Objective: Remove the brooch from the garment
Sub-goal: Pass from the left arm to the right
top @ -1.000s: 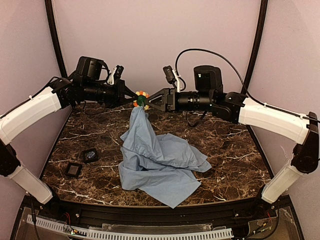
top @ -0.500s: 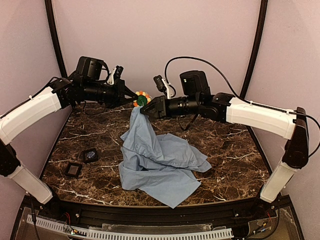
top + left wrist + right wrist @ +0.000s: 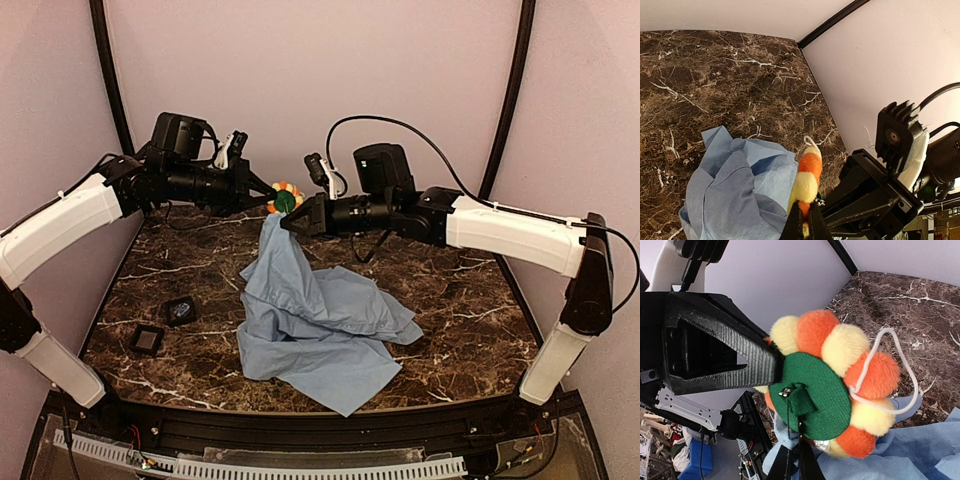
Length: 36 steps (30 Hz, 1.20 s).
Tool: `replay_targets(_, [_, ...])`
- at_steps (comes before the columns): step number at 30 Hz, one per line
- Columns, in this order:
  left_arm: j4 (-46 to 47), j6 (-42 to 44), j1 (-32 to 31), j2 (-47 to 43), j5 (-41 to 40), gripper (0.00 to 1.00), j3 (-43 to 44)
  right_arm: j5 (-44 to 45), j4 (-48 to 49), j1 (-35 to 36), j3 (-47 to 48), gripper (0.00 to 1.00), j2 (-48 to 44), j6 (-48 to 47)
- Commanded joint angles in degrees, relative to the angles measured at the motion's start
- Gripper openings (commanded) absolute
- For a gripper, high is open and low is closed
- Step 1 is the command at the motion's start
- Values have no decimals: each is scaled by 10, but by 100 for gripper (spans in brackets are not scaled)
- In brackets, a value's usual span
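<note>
1. Where the two arms meet above the far half of the table (image 3: 450, 290), room is short. The wall (image 3: 320, 80) stands close at 12 o'clock, and black frame posts (image 3: 505, 90) rise at the far corners.
2. Bare tabletop lies at 3 o'clock of the garment (image 3: 320, 330). A narrower strip lies at 6 o'clock, up to the near edge.
3. Two black squares (image 3: 148, 340) lie flat at 9 o'clock of the heap, apart from the cloth and near the left edge.
4. Table surface: dark brown marble pattern with white veins, glossy.
5. Garment: thin light blue cloth, creased. One peak is drawn up off the heap and the rest is piled loosely on the table.
6. Brooch (image 3: 285, 197): in the air at 12 o'clock of the heap, at the top of the raised peak, well clear of the tabletop.
7. Brooch form: a plush flower with rounded orange and pale yellow petals ringing a flat dark green felt disc. A white cord (image 3: 900, 370) loops off one side.
8. Left gripper (image 3: 271, 203): reaches in from 9 o'clock, jaws closed tight on the petal rim.
9. Right gripper (image 3: 794, 456): reaches in from 3 o'clock, jaws narrow and drawn nearly together on the blue cloth just under the green disc. How firm the hold is cannot be told.
</note>
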Motion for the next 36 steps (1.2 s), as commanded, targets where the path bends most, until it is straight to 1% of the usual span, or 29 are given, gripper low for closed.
replay_targets(1, [15,20,3,-25,34,1,-6,13,27,4,8,1,3,5])
replay_targets(6, [39,40,8,-38,80,1,-33,6,37,0,-3,0,-6,6])
replay_targets(9, [48,59,15,-43,106,1,-48,-23,54,-9,-22,0,-18,10])
replay_targets(13, [85,66,30,-55,155,1,-78,-108,116,-37,-64,0,-37,39])
replay_targets(17, [128,73,37,-59,225,1,-102,-174,134,-64,-78,0,-49,59])
replay_targets(19, [137,80,38,-56,258,1,-107,-238,156,-78,-85,0,-47,79])
replay_targets(23, [158,75,38,-46,294,1,-106,-340,193,-92,-90,0,-25,122])
replay_targets(27, [185,66,39,-40,300,2,-104,-389,232,-91,-93,0,-8,168])
replay_targets(29, [190,66,38,-37,303,4,-104,-397,261,-92,-97,0,-4,193])
replay_targets(31, [191,67,38,-34,304,9,-104,-401,279,-92,-98,0,1,210])
replay_targets(32, [193,66,38,-33,305,10,-106,-403,285,-92,-97,0,4,213])
replay_targets(35, [202,59,38,-31,307,21,-111,-406,312,-92,-101,0,8,232])
replay_targets(36, [207,57,38,-30,308,23,-111,-407,326,-92,-105,0,10,242])
